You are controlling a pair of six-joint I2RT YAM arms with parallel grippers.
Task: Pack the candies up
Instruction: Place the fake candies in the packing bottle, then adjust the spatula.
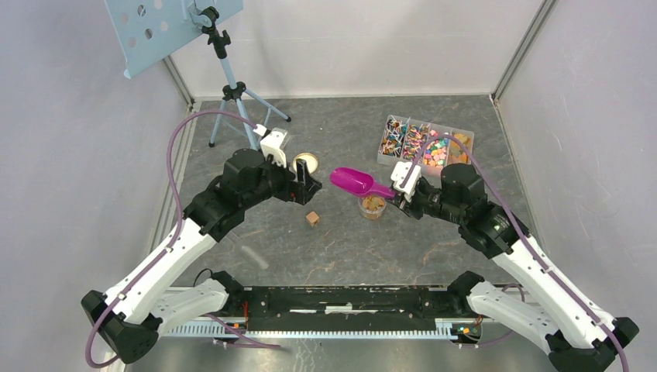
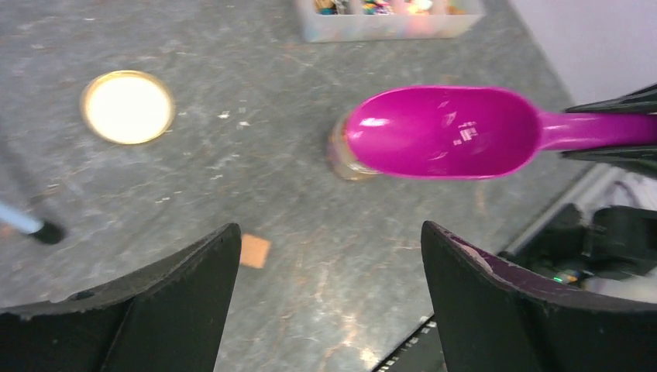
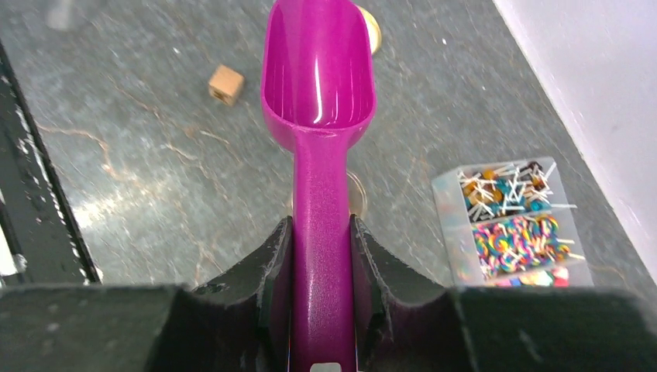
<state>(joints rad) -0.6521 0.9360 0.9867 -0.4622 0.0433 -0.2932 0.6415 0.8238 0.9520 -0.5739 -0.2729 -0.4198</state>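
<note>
The right gripper (image 3: 321, 232) had its two fingers clamped on the handle of a magenta plastic scoop (image 3: 318, 77), one finger on each side of the shaft. The scoop bowl faced upward and was empty. It was held above the grey table (image 1: 434, 256), and the handle end of its bowl lay over a small clear jar (image 1: 373, 207) standing on the table. The jar appeared to hold brownish contents, but the overhead view was too coarse to identify them.

The multicoloured candies (image 1: 434, 151) lay sorted in a clear plastic compartment box (image 3: 445, 201) at the far right of the table, beyond the right gripper.

The left gripper (image 2: 329, 232) was raised off the table with its fingers wide apart and nothing between them. It faced the scoop from the left. A round gold lid (image 2: 127, 107) lay flat on the table just beyond it, and a small brown wooden cube (image 1: 312, 218) sat on the table between the left gripper and the jar
</note>
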